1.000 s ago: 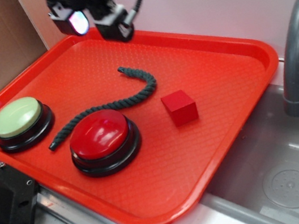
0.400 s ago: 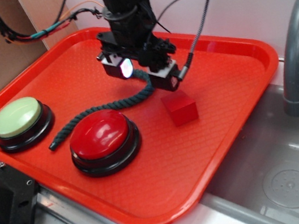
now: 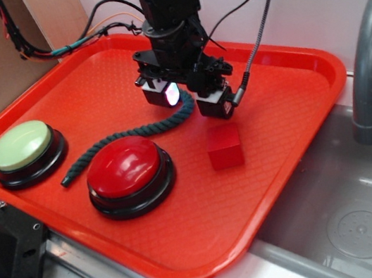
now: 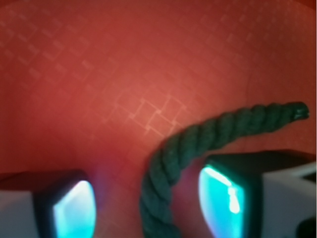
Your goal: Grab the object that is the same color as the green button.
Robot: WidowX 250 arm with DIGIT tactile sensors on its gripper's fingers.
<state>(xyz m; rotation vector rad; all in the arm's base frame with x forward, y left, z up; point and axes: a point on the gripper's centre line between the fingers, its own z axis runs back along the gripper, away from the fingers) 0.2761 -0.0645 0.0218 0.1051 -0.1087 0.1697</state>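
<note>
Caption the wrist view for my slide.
Open gripper straddling the green rope on the red tray.

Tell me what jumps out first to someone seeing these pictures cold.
The black gripper hangs low over the middle of the bright red tray, its glowing fingers open on either side of a dark green rope. In front of it sit a big red dome button, a pale green button at the left, and a small red cube to the right.

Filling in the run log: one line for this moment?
phase: pre-grasp | end effector: open, low over tray | green rope: between fingers, ungripped | red cube: beside
</note>
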